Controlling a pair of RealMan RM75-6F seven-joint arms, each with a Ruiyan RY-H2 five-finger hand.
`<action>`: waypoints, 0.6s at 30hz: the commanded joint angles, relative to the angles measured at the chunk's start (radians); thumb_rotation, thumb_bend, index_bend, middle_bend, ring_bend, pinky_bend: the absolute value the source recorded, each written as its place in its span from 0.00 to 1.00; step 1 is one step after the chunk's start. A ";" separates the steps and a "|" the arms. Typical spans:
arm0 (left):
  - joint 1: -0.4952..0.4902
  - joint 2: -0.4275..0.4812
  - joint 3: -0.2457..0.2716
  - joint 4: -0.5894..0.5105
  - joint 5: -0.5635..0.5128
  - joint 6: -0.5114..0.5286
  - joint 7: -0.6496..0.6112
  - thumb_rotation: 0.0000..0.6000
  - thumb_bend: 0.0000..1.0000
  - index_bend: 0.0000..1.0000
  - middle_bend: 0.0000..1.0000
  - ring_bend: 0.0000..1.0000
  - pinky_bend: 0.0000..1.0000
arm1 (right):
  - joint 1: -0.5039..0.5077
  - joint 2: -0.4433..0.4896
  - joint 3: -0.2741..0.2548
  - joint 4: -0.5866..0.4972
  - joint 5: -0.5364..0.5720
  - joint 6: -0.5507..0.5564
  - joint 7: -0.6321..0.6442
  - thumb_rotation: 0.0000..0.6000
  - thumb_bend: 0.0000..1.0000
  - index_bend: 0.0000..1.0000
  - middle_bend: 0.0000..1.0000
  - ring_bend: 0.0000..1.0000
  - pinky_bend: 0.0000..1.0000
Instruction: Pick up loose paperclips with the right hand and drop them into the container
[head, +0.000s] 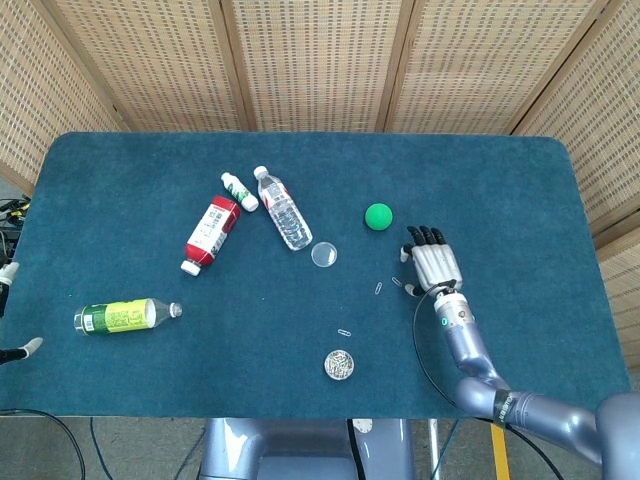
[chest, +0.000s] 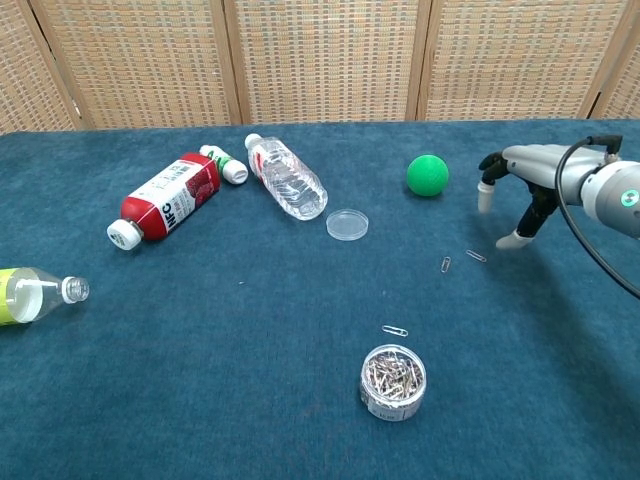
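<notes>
My right hand (head: 435, 266) (chest: 528, 178) hovers over the right part of the blue table with its fingers spread, thumb tip pointing down, and holds nothing. Two loose paperclips (chest: 476, 256) (chest: 446, 264) lie just left of it, seen in the head view as paperclip (head: 397, 282) and paperclip (head: 378, 289). A third paperclip (chest: 394, 330) (head: 344, 332) lies close to the round clear container (chest: 393, 380) (head: 340, 364), which is full of clips near the front edge. My left hand's fingertips show at the left edge of the head view.
A green ball (chest: 427, 175) sits just left of my right hand. The container's clear lid (chest: 347, 224) lies mid-table. A water bottle (chest: 288, 178), a red bottle (chest: 165, 199) and a small white bottle (chest: 224, 165) lie at back left, a green-labelled bottle (head: 122, 316) at far left.
</notes>
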 joint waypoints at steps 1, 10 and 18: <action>-0.002 -0.001 -0.001 0.002 -0.005 -0.004 0.001 1.00 0.00 0.00 0.00 0.00 0.00 | 0.007 -0.043 0.030 0.010 0.102 0.008 -0.040 1.00 0.19 0.47 0.06 0.00 0.05; -0.005 -0.002 -0.004 0.003 -0.013 -0.009 0.004 1.00 0.00 0.00 0.00 0.00 0.00 | 0.024 -0.091 0.058 0.030 0.192 0.020 -0.058 1.00 0.29 0.50 0.06 0.00 0.06; -0.004 -0.003 -0.004 0.003 -0.014 -0.007 0.005 1.00 0.00 0.00 0.00 0.00 0.00 | 0.033 -0.127 0.048 0.069 0.202 0.022 -0.070 1.00 0.30 0.50 0.06 0.00 0.06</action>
